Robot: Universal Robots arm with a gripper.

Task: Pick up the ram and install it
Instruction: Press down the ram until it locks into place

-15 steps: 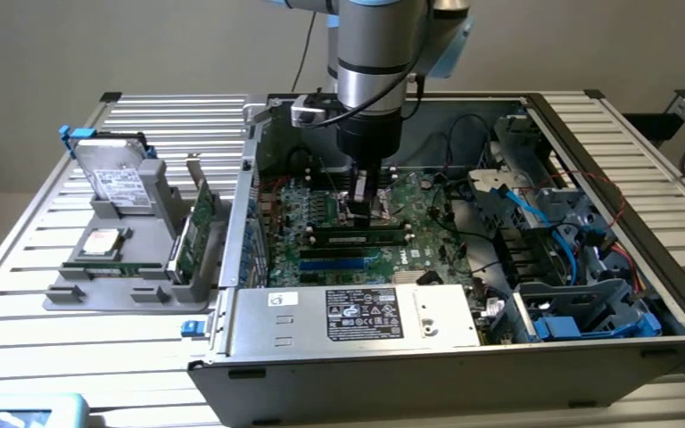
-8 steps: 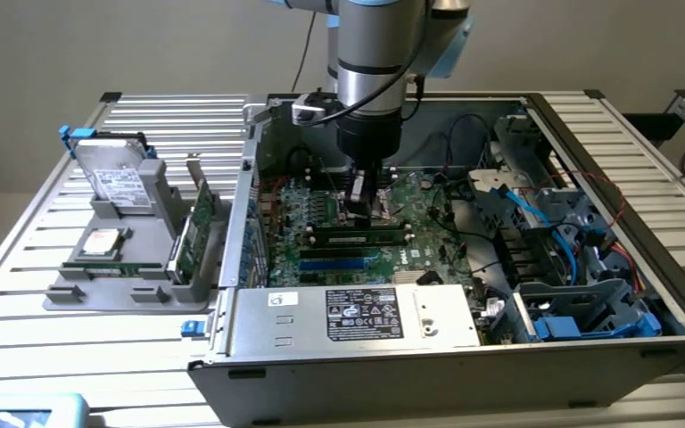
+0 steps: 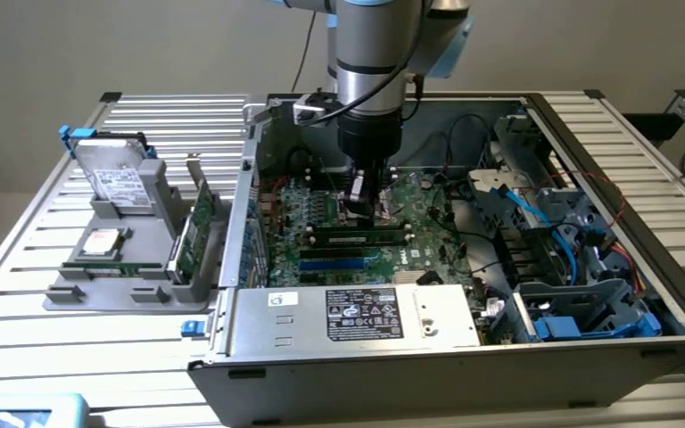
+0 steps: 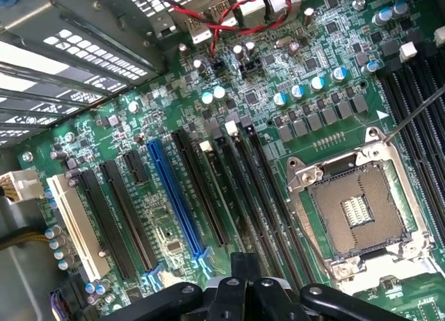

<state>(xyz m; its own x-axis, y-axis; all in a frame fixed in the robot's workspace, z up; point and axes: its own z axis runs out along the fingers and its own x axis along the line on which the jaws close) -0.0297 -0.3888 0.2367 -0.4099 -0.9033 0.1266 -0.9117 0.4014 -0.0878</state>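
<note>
The ram, a long thin green stick, stands on edge in a memory slot of the motherboard inside the open computer case. My gripper reaches down from the arm directly over the stick's middle, fingers shut with nothing between them. Whether the fingertips touch the stick's top edge I cannot tell. In the wrist view the shut gripper hangs over the long dark memory slots beside the open processor socket.
A grey holder outside the case on the exterior view's left carries a hard drive, a processor chip and a taller green card. The power supply fills the case front. Blue cables and drive cages crowd the right.
</note>
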